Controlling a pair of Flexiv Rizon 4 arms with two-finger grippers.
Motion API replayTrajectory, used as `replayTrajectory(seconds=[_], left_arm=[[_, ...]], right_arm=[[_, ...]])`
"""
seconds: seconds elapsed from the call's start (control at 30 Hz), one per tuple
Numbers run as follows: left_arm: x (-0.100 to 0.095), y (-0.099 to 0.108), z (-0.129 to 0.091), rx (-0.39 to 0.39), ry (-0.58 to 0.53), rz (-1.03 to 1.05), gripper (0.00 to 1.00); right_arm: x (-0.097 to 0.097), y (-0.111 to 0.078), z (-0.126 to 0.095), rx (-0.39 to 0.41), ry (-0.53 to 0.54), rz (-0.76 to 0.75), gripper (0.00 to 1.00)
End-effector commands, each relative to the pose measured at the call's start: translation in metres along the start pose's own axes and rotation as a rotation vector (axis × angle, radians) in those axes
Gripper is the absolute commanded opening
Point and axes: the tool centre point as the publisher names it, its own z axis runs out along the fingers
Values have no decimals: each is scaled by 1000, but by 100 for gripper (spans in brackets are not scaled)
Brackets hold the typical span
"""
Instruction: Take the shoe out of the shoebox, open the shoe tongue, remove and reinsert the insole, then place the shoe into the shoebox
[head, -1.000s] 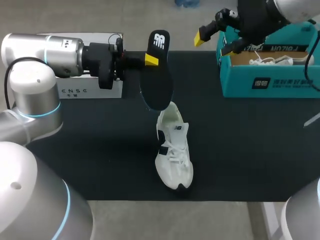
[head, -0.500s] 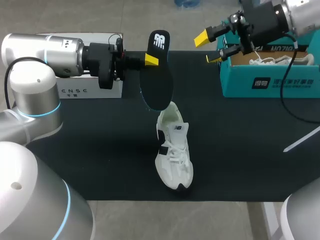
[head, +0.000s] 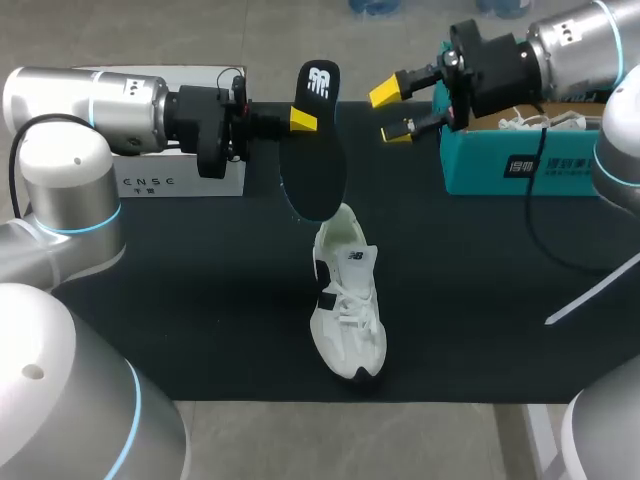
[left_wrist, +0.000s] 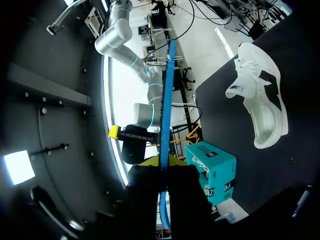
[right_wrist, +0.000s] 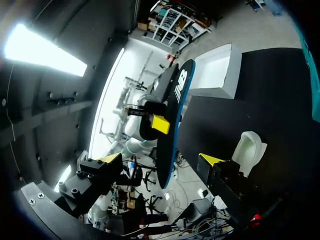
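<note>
Aloft, thin flat black insole (head: 314, 170)

The shoe (head: 347, 305) lies mid-frame on the surface (head: 200, 300), the insole (head: 314, 150) up behind it. The shoebox (head: 520, 160) sits upper right, with the right hand (head: 390, 112) between insole and shoebox.

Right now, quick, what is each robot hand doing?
Left gripper: shut on the black insole, above the white shoe.
Right gripper: open, holding nothing.
</note>
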Motion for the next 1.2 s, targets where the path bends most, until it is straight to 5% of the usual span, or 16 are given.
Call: replayTrajectory(seconds=[0.03,0.47,0.97,1.07,1.1,1.2], left_arm=[[1,-1,1,-3,-2,2,0],[1,-1,1,-3,-2,2,0],[1,-1,1,-3,-2,2,0],[1,-1,1,-3,-2,2,0],[1,-1,1,-3,-2,2,0],[1,-1,1,-3,-2,2,0]], right_arm=[[-1,6,17,12,-3,-2,100],[-5,7,57,-12,12,-30,100],[-14,6,69,-27,21,-10,100],[-16,6,69,-33,21,-4,73],[-16,6,69,-36,23,-2,47],[-17,7,70,-38,25,-1,19]])
